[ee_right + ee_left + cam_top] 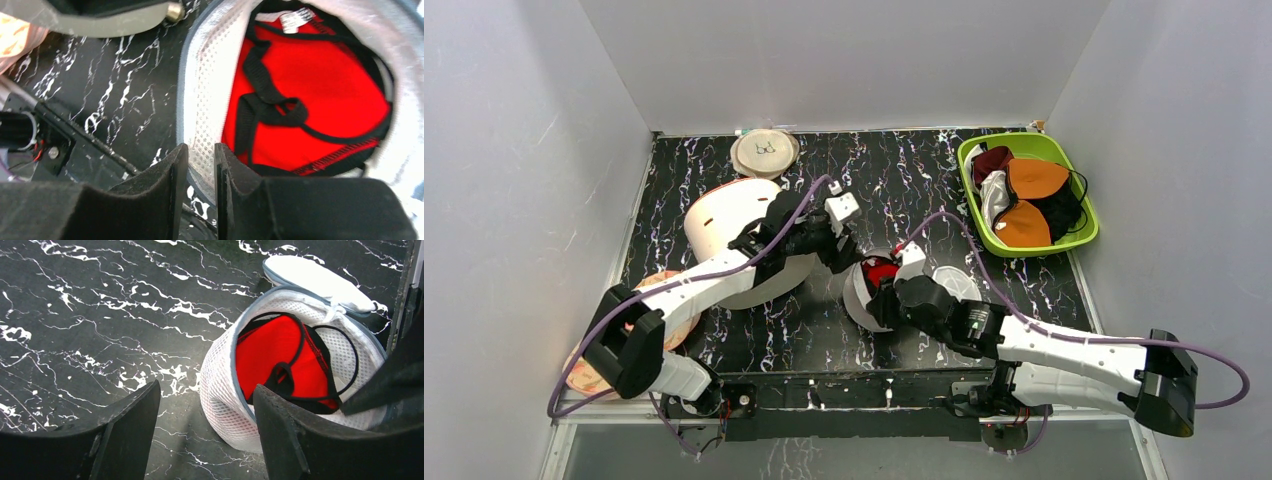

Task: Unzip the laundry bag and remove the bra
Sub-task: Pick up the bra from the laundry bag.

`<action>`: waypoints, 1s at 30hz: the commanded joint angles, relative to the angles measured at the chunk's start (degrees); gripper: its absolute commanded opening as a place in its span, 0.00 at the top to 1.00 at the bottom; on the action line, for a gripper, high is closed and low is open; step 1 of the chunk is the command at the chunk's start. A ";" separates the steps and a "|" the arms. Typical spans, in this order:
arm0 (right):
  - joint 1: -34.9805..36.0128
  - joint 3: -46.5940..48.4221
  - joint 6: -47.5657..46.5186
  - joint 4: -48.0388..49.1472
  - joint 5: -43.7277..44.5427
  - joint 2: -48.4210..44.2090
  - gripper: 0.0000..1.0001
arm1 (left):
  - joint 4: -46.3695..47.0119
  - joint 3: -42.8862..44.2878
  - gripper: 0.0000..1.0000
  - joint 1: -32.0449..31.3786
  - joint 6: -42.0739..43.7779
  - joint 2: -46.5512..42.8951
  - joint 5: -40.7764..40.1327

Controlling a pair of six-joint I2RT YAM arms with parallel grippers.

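The laundry bag (862,298) (220,390) (202,100) stood near the middle of the table (904,180), between the two arms. Its zip was undone and its lid flap (954,283) (315,277) lay open to its right. The bra (882,271) (280,350) (330,85) lay inside it, red padding and black straps showing. The right gripper (890,296) (201,150) was at the bag's opening, its nearly closed fingers holding nothing. The left gripper (838,256) (206,387) hung just left of the bag, fingers spread, holding nothing. A green basket (1079,225) of other garments sat at the far right.
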 commanded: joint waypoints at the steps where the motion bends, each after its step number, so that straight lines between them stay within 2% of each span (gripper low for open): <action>1: -0.09 -1.74 1.02 10.02 -8.94 2.46 0.76 | -4.51 5.22 0.35 -0.19 0.87 3.64 1.89; 7: -0.09 -0.97 1.87 8.17 -8.17 4.81 0.74 | -9.98 8.90 0.45 -0.19 1.20 7.38 4.78; 12: -0.15 1.71 0.76 3.36 -3.88 1.41 0.62 | -9.62 7.93 0.37 -0.43 2.55 5.88 7.91; 17: -0.73 7.76 -0.23 -6.52 4.40 -0.58 0.50 | -9.94 8.07 0.39 -0.89 3.01 5.88 7.64; 20: -5.62 9.77 -1.38 -11.56 4.99 -0.63 0.48 | -9.91 7.95 0.41 -1.11 3.12 5.61 7.13; 25: -16.59 10.11 -3.31 -12.49 -3.69 -0.61 0.47 | -10.10 7.81 0.43 -1.59 3.68 5.38 6.41; 30: -22.15 10.89 -2.76 -13.98 -8.10 3.20 0.55 | -10.07 7.66 0.43 -1.95 3.85 5.23 6.07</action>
